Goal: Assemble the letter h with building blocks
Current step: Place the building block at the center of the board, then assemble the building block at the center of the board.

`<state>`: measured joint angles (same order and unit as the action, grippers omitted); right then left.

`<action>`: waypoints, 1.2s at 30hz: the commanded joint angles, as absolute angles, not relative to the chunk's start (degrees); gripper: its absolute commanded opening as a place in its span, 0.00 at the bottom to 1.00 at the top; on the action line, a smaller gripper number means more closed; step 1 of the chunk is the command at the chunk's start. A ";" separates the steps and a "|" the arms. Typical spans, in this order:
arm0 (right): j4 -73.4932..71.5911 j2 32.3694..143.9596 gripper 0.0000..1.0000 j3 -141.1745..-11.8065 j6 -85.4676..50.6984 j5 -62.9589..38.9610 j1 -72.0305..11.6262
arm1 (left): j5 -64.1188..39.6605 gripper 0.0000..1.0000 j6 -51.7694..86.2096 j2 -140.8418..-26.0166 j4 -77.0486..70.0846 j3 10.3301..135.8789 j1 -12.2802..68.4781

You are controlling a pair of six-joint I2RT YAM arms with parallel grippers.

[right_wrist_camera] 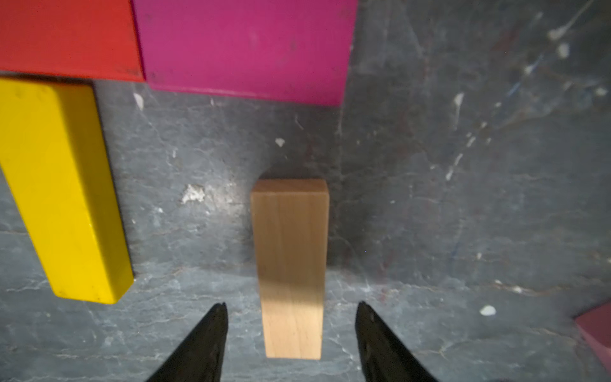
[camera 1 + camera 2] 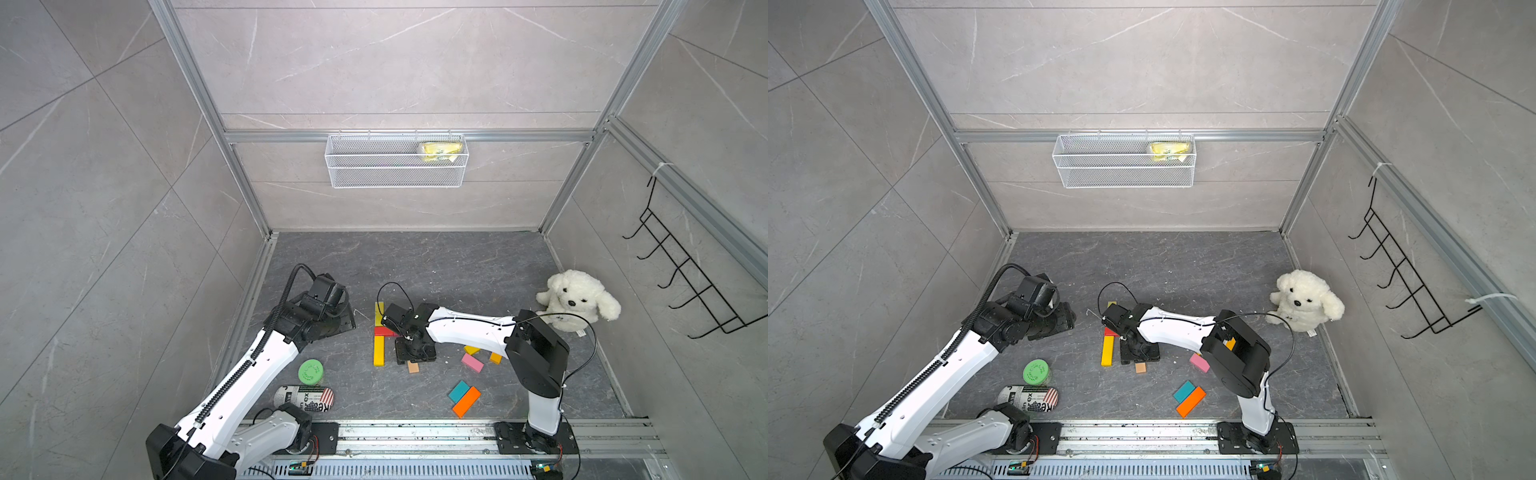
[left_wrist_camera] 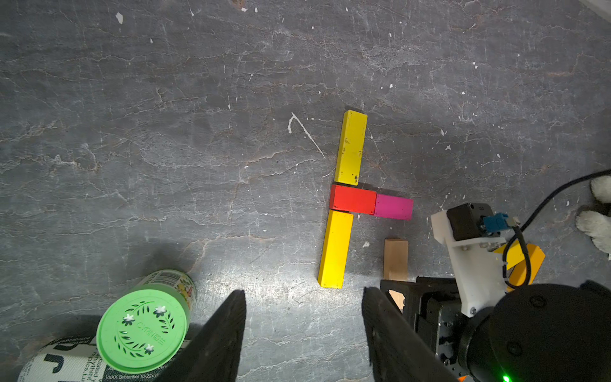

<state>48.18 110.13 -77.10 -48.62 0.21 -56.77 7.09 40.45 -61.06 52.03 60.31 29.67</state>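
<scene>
Two long yellow blocks [image 3: 352, 147] [image 3: 335, 248] lie end to end with a red block [image 3: 353, 199] between them. A magenta block [image 3: 394, 206] butts against the red one's side. Below the magenta block a tan block [image 1: 291, 264] lies flat on the floor. My right gripper [image 1: 291, 307] hangs over it, open, with a fingertip on each side and a gap on both sides. My left gripper [image 3: 304, 294] is open and empty, hovering to the left of the figure. Pink [image 2: 472, 363], teal [image 2: 459, 391], orange [image 2: 466, 401] and amber [image 2: 495, 358] blocks lie loose on the right.
A green-lidded jar [image 2: 311, 371] and a printed can [image 2: 305, 399] lie near the left arm. A white plush dog [image 2: 577, 303] sits at the right wall. A wire basket [image 2: 397, 160] hangs on the back wall, a hook rack [image 2: 685, 274] on the right wall.
</scene>
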 commanded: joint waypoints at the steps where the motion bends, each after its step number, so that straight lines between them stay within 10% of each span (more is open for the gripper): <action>1: 48.69 108.34 0.61 -74.68 -49.73 0.88 -57.35 | 7.08 0.61 39.45 -60.37 50.98 60.77 29.18; 13: 47.93 113.14 0.30 -78.76 -47.78 -0.02 -55.58 | 7.01 0.61 39.55 -60.19 50.80 59.77 29.09; 36: 50.27 115.23 0.29 -81.81 -51.62 0.80 -55.29 | 6.83 0.61 38.94 -59.26 50.51 58.28 28.79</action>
